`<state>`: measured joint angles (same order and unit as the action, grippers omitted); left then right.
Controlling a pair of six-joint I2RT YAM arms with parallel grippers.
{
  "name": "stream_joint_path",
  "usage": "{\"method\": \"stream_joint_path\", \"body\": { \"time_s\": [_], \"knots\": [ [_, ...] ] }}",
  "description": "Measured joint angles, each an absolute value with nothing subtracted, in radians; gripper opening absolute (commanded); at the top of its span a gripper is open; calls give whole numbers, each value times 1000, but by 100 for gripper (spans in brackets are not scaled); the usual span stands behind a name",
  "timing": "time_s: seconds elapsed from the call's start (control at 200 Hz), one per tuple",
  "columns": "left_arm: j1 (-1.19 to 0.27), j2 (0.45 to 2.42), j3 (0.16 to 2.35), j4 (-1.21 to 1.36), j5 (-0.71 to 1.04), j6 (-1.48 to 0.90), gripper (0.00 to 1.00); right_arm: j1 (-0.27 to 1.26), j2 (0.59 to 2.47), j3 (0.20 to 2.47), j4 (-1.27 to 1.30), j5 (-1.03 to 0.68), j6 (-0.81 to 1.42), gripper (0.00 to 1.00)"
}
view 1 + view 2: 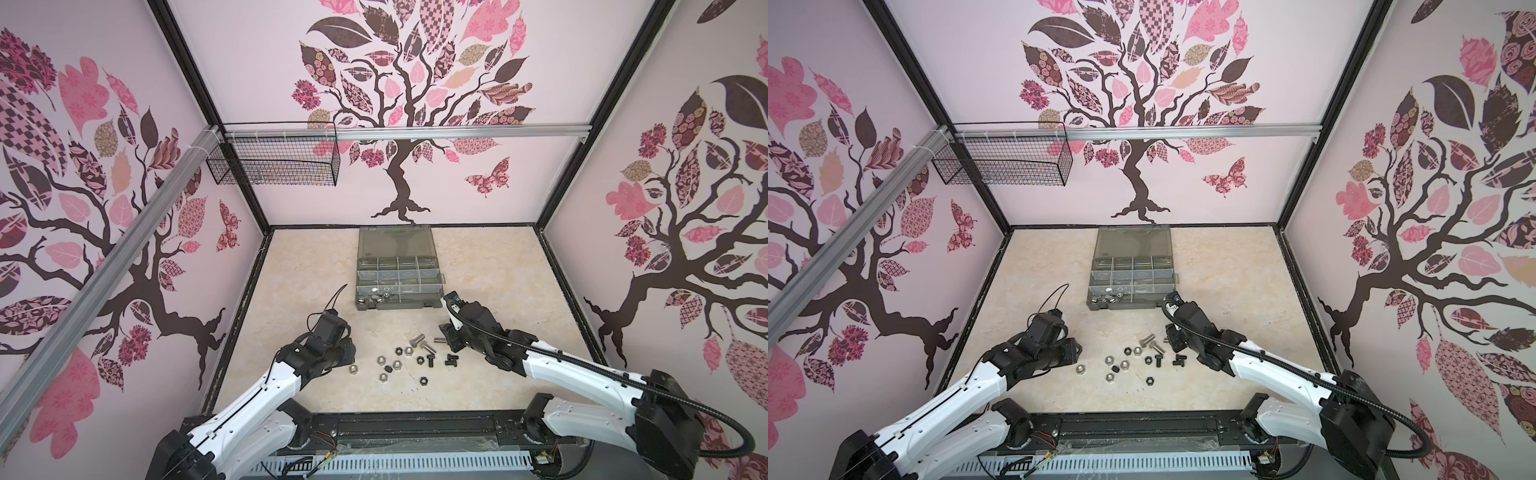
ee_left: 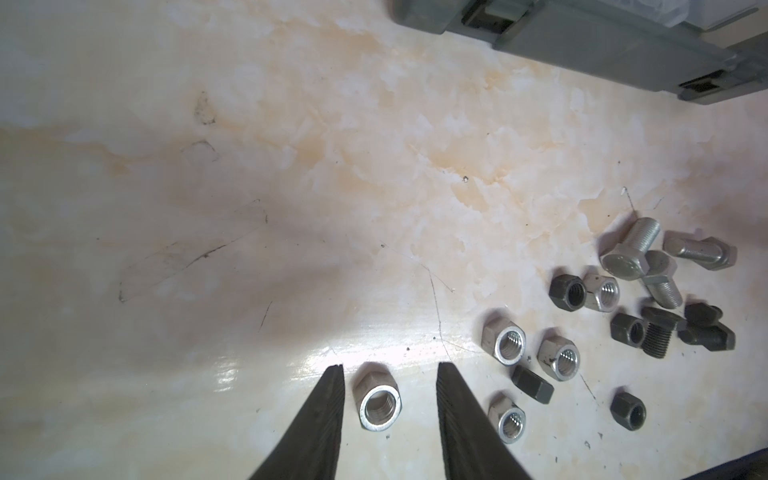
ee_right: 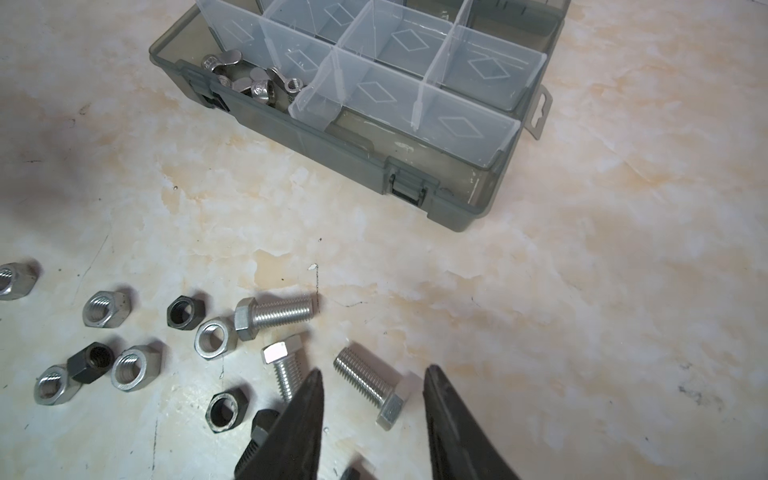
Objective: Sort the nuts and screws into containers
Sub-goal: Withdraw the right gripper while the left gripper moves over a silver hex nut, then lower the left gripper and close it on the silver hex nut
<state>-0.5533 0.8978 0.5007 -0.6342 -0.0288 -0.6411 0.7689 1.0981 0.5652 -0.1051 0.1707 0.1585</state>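
Nuts (image 2: 559,359) on table (image 2: 291,166): five silver, four black.

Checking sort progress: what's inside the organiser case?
Silver wing nuts lie in one near corner of the organiser case. The clear bins beside them look empty; anything under the pile is covered.

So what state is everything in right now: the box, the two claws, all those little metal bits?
organiser case, lid open.
wing nuts, already in the case's corner compartment.
left gripper, part open, above a silver nut, not gripping it.
right gripper, part open, above a silver screw, not gripping it.
loose nuts, unsorted on the table.
loose screws, unsorted on the table.
wire basket, hanging up high, contents unclear.
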Motion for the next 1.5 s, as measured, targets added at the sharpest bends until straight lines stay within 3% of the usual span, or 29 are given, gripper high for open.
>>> {"method": "stream_joint_path", "body": {
  "time_s": [0.765,1.5],
  "knots": [
    [-689,1000,472,-627,-39,-712,45,769,974,528,-113,171,237,44],
    [-781,1143,478,-546,-35,-715,45,769,972,528,-154,171,239,44]
  ]
}}
